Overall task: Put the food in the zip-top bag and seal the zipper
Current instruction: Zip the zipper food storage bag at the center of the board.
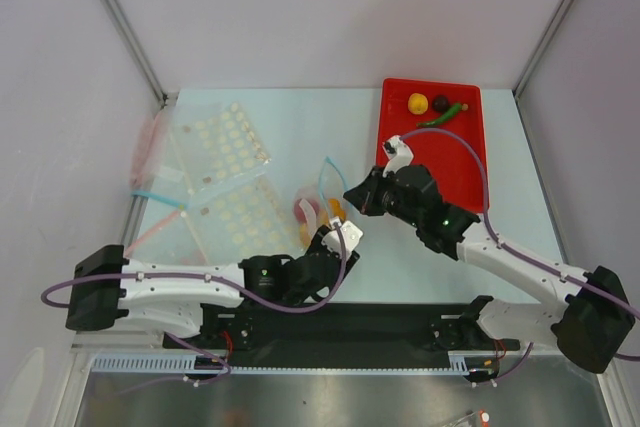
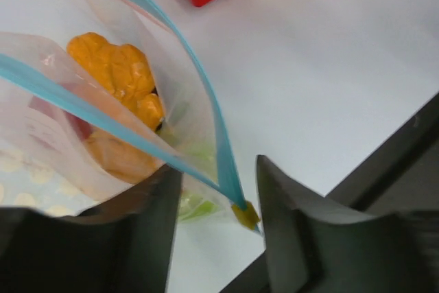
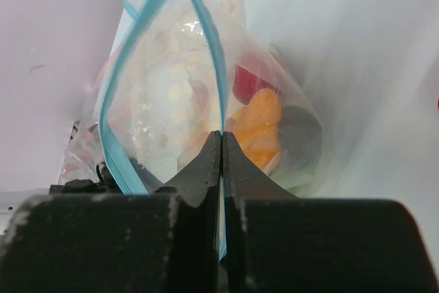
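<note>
Red tray [image 1: 440, 152]: one. On it, three (yellow piece [image 1: 418, 103], purple ball [image 1: 439, 103], green chili [image 1: 441, 116]). Zip-top bag [image 1: 322, 197]: one.

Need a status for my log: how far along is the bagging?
Done: orange bunch and red piece are in the zip-top bag. In hand: right gripper pinches the open zipper. Remaining: yellow piece, purple ball, green chili on the red tray, then sealing.

Clear glossy plastic zip-top bag [image 3: 164, 94]; smooth red plastic tray [image 1: 462, 172]; matt table [image 1: 320, 137]

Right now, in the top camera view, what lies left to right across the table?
Pink-strip bag → dotted clear bags → zip-top bag → red tray.
</note>
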`<action>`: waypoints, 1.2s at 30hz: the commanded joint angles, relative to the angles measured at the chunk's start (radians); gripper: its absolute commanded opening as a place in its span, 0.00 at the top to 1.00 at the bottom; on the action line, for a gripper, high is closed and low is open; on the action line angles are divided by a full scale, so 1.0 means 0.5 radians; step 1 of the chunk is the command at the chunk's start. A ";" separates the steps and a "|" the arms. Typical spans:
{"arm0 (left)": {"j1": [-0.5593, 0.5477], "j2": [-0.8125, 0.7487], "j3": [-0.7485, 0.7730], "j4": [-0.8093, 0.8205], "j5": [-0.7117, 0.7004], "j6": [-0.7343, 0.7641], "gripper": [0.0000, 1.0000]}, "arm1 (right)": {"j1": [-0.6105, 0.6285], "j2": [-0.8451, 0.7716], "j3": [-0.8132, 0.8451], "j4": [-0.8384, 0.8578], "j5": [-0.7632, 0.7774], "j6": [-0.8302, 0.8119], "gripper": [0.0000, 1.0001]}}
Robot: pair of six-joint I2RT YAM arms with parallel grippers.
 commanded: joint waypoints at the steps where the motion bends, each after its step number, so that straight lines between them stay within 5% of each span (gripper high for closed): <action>1: -0.009 0.031 0.121 -0.126 -0.184 -0.078 0.51 | -0.003 -0.077 -0.005 0.063 0.011 0.007 1.00; 6: -0.009 -0.003 0.219 -0.319 -0.134 -0.170 1.00 | -0.006 -0.096 -0.014 0.063 0.051 -0.036 1.00; 8: -0.009 -0.067 0.241 -0.436 -0.049 -0.192 1.00 | -0.006 -0.099 -0.011 0.044 0.072 -0.073 0.97; 12: -0.006 -0.297 0.296 -0.583 0.218 -0.226 1.00 | -0.006 -0.117 0.084 -0.099 0.036 -0.333 0.59; 13: -0.003 -0.398 0.296 -0.626 0.270 -0.229 1.00 | -0.006 -0.132 0.114 -0.161 0.042 -0.404 0.56; 20: 0.000 -0.794 0.235 -0.783 0.595 -0.220 1.00 | -0.046 -0.390 0.060 -0.168 0.045 -0.698 0.48; 24: -0.003 -0.978 0.067 -0.780 0.694 -0.259 1.00 | -0.046 -0.571 -0.072 0.019 -0.291 -1.017 0.43; 26: -0.003 -1.015 0.033 -0.761 0.737 -0.287 1.00 | -0.043 -0.641 -0.179 0.142 -0.576 -1.183 0.43; 36: -0.009 -0.875 0.017 -0.758 0.899 -0.290 1.00 | 0.150 -0.614 -0.250 0.222 -1.038 -1.686 0.41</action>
